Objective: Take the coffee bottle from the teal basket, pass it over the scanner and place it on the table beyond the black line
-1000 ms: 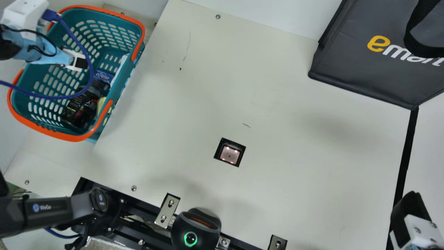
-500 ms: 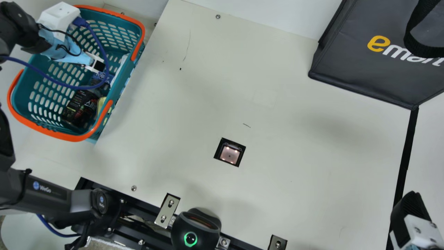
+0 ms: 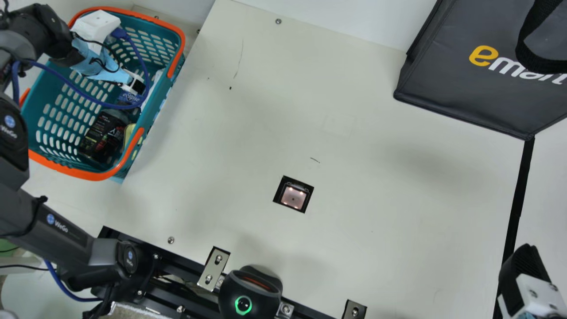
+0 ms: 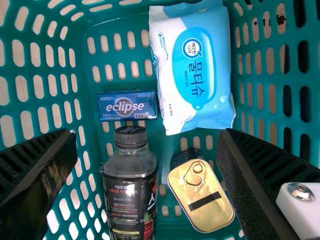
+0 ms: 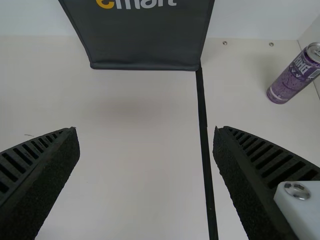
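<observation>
Coffee bottle (image 4: 131,192) down in the teal basket (image 3: 93,176), cap toward the small blue packet (image 4: 128,105), gold-lidded tin (image 4: 200,195) near one side, wipes pack (image 4: 192,70) farther off past the cap. Left gripper (image 4: 148,134) over the basket's inside, fingers spread wide, nothing held, bottle off-centre toward one finger. Right gripper (image 5: 145,131) above the table (image 3: 376,221) by the black line (image 3: 518,195), also wide apart and without a load.

Step in hand, by the look of it: lining up for the grasp. Best to centre over the bottle before going lower, with one finger for each long side. Aim for the body below the shoulder rather than the cap, for a firmer hold. Ease down between bottle and tin, so as not to drag or pinch the tin. Mind the basket wall on the other side. Close gently but fully, plastic likely to give a little. Lift well clear of the rim before any swing to the scanner (image 3: 293,197).
</observation>
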